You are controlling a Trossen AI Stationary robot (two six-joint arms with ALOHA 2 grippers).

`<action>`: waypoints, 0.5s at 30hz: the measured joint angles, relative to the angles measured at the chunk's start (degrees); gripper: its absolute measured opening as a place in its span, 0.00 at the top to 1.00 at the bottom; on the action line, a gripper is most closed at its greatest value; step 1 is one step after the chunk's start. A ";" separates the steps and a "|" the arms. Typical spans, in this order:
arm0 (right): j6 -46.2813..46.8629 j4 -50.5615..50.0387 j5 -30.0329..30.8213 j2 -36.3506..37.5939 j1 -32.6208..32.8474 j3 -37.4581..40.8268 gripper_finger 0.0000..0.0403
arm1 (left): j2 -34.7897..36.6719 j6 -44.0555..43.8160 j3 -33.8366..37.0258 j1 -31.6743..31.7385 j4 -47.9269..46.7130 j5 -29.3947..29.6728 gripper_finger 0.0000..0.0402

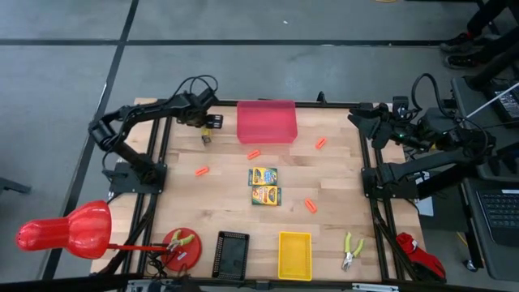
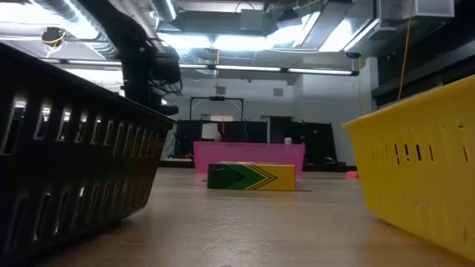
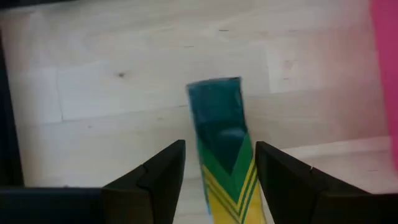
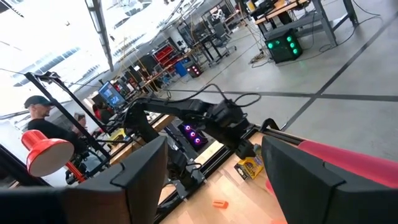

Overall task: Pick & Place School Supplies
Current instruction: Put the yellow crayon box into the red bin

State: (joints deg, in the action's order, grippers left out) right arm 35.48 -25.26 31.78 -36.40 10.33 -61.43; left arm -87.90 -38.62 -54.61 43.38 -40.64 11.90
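A small yellow-and-dark-green block [image 3: 217, 137] sits on the wooden table near its far left corner, just left of the pink bin [image 1: 266, 122]. My left gripper [image 3: 221, 146] comes down over it from above, open, one finger on each side; a strip of table shows between the block and one finger. In the high view the block [image 1: 207, 137] lies just beneath that gripper [image 1: 208, 127]. Two green-and-yellow crayon boxes [image 1: 262, 176] [image 1: 266, 195] lie flat side by side at mid-table. My right gripper [image 4: 214, 174] hangs open in the air by the right far corner.
Orange crayons [image 1: 202, 171] [image 1: 253, 153] [image 1: 320, 143] [image 1: 310, 204] lie scattered. A black basket [image 1: 233, 254] and a yellow basket [image 1: 294, 254] stand at the near edge, pliers [image 1: 351, 250] to their right. A red lamp [image 1: 69, 231] stands at the left near corner.
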 joint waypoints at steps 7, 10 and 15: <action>-0.03 -0.02 -0.77 0.02 0.00 0.00 0.35 | -3.49 1.07 -2.01 -0.02 -0.24 -0.20 0.58; -0.07 -0.02 -1.17 0.02 0.00 0.00 0.35 | -3.92 1.09 -2.01 -0.02 -0.49 -0.28 0.59; -0.10 -0.02 -1.19 0.02 0.00 0.00 0.35 | -3.91 1.38 -2.01 -0.02 -1.34 0.27 0.62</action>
State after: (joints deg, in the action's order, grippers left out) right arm 35.38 -25.28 30.59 -36.38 10.33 -61.43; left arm -91.81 -37.23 -56.62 43.35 -41.98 12.17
